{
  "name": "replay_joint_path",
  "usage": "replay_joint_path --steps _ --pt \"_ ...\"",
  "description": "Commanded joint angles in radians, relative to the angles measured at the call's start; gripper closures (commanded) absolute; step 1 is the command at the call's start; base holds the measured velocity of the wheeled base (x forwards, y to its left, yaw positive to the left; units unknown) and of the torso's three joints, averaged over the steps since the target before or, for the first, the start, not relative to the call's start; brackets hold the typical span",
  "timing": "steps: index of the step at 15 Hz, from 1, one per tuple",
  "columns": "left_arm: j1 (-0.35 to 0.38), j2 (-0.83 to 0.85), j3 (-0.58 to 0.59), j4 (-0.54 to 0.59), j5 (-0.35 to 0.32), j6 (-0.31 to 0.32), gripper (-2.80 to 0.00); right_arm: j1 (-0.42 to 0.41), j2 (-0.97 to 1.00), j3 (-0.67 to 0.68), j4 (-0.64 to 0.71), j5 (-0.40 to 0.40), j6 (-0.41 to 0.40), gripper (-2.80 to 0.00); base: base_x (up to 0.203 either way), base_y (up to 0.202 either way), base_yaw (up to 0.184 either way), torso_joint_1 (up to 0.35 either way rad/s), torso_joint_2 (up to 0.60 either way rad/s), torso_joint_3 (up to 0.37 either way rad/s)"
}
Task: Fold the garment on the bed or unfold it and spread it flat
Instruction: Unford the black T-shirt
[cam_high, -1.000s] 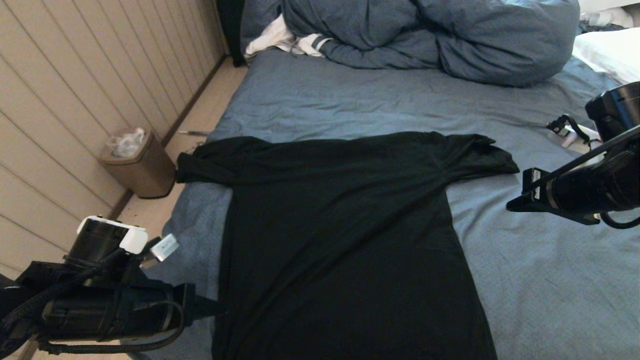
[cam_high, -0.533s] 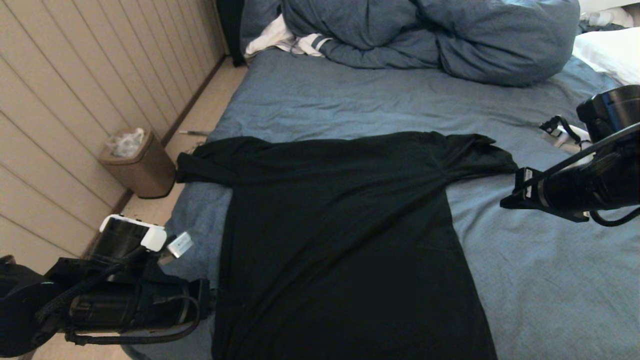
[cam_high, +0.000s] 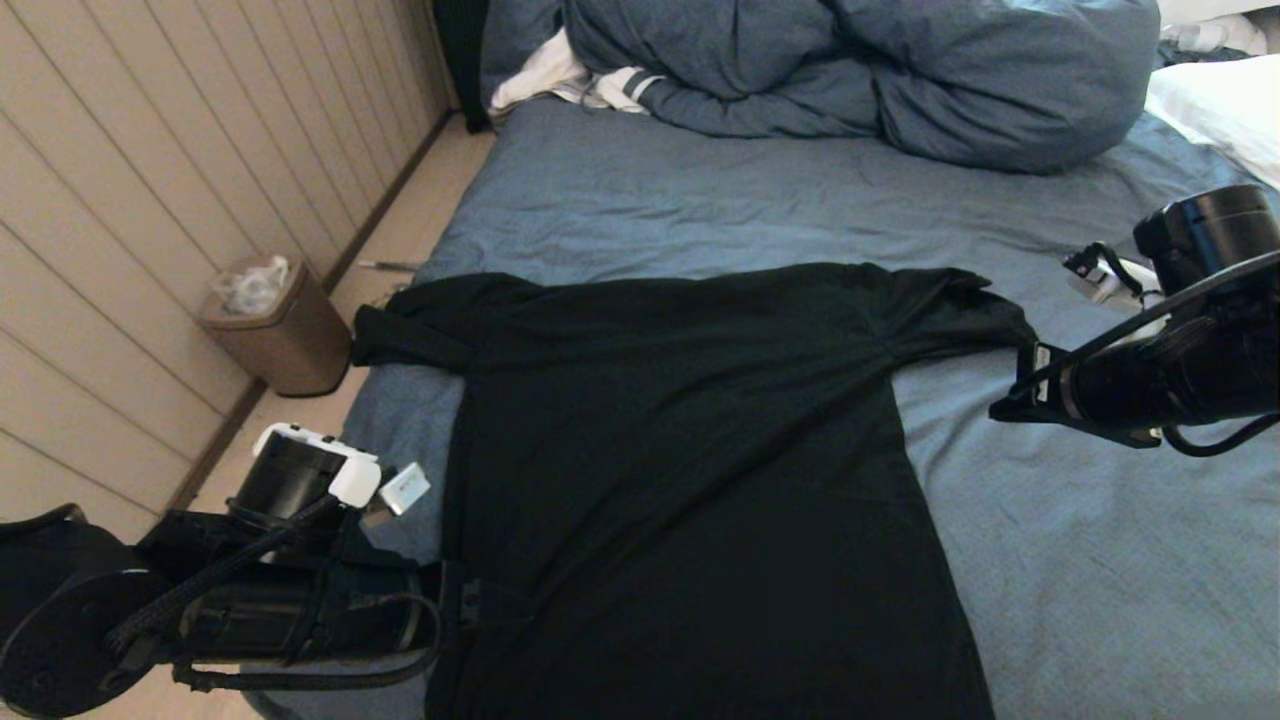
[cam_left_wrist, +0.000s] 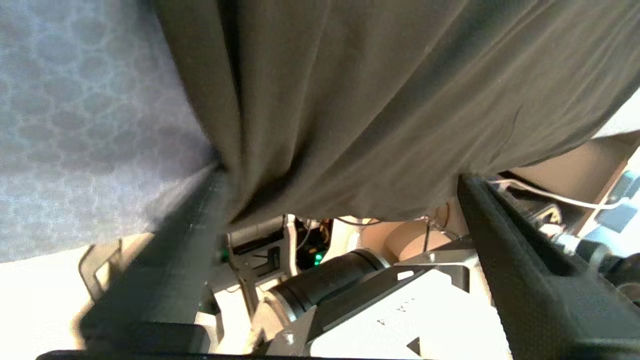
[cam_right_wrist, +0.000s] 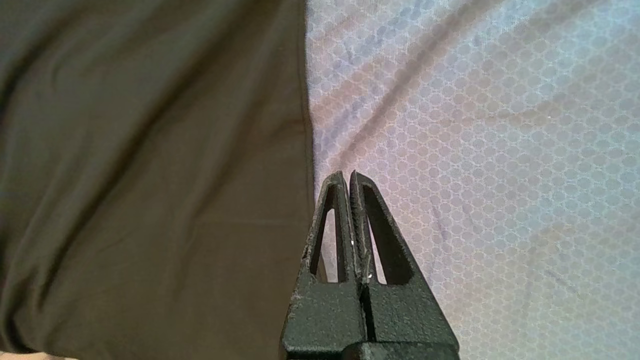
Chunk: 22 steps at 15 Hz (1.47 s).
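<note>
- I look down on a bed with a wrinkled slate-blue sheet; a bulky blue duvet is heaped at its far end, a white stripe-cuffed cloth pokes out beside it, a white pillow sits at the far right, and a small brown bin stands on the floor by the panelled wall.
- The garment lies across the near half of the bed, plain black side up, both short sleeves out to the sides and the body running toward me off the near edge.
- I judge the spreading mostly done: the body lies flat with only shallow creases, but the sleeve on my left looks bunched and the one on my right is a little crumpled at its end. If folding is meant, I see no fold started.
- My left gripper is at the shirt's near left edge with its fingers spread wide; in the left wrist view the hem hangs between them, not pinched.
- My right gripper hovers over bare sheet just beside the shirt's right side edge, below the sleeve, fingers pressed together and holding nothing.
- What remains, as I see it, is tidying the sleeves and the near hem.
</note>
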Motion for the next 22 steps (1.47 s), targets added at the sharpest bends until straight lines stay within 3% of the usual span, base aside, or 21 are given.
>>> replay_joint_path --steps 1,8,12,13,16,22 --pt "-0.003 0.006 0.008 -0.006 0.002 -0.001 0.0 0.002 0.001 0.005 0.002 0.003 0.001 0.0 0.0 0.0 0.0 0.0 0.0 0.0" --pt "-0.003 -0.013 0.01 -0.008 0.009 -0.005 0.0 0.007 0.031 0.12 -0.003 0.003 -0.023 0.0 0.0 0.0 0.0 0.0 0.0 0.0" --pt "-0.003 -0.005 0.013 -0.029 0.008 -0.007 0.0 0.056 0.032 0.247 -0.015 0.04 -0.052 0.0 0.0 0.0 0.0 0.0 0.0 0.0" --pt "-0.003 -0.004 0.017 -0.035 0.008 -0.007 0.0 0.067 0.034 0.265 -0.016 0.06 -0.073 -2.8 0.0 0.0 0.0 0.0 0.0 0.0" --pt "-0.003 -0.005 0.026 -0.051 0.009 -0.01 0.0 0.106 0.054 0.28 -0.015 0.096 -0.122 -2.8 0.0 0.0 0.0 0.0 0.0 0.0" --pt "-0.005 -0.01 0.025 -0.051 0.009 -0.012 0.0 0.136 0.075 0.294 -0.013 0.096 -0.116 -2.8 0.0 0.0 0.0 0.0 0.0 0.0"
